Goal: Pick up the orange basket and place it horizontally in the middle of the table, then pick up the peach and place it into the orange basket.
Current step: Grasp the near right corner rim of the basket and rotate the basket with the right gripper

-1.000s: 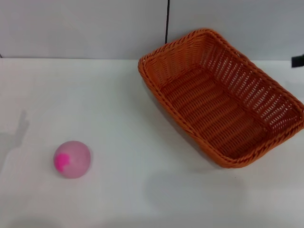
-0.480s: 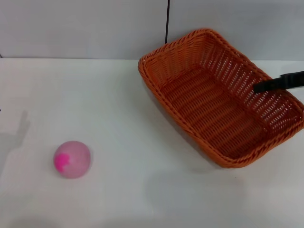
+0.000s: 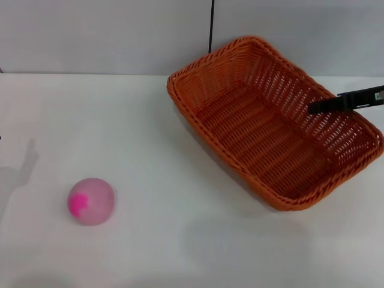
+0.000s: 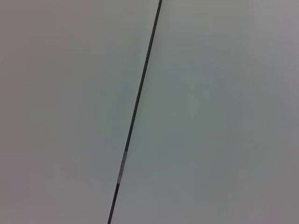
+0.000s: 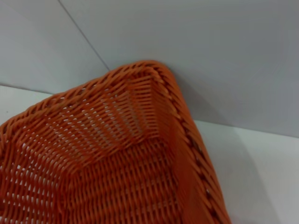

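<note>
The orange basket [image 3: 270,123] lies at an angle on the right half of the white table [image 3: 150,120], open side up and with nothing in it. My right gripper [image 3: 319,107] reaches in from the right as a dark bar across the basket's right rim, its tip over the inner wall. The right wrist view looks into a far corner of the basket [image 5: 117,154] by the wall. The peach [image 3: 90,201], pale pink with a magenta blotch, rests alone at the front left of the table. My left gripper is out of view; its wrist camera shows only wall.
A grey wall with a dark vertical seam [image 3: 211,27] runs behind the table. Bare tabletop lies between the peach and the basket and along the front edge.
My right gripper came in from the right edge and moved left over the basket's right rim. The basket has shifted a little to the left. The peach stayed put.
</note>
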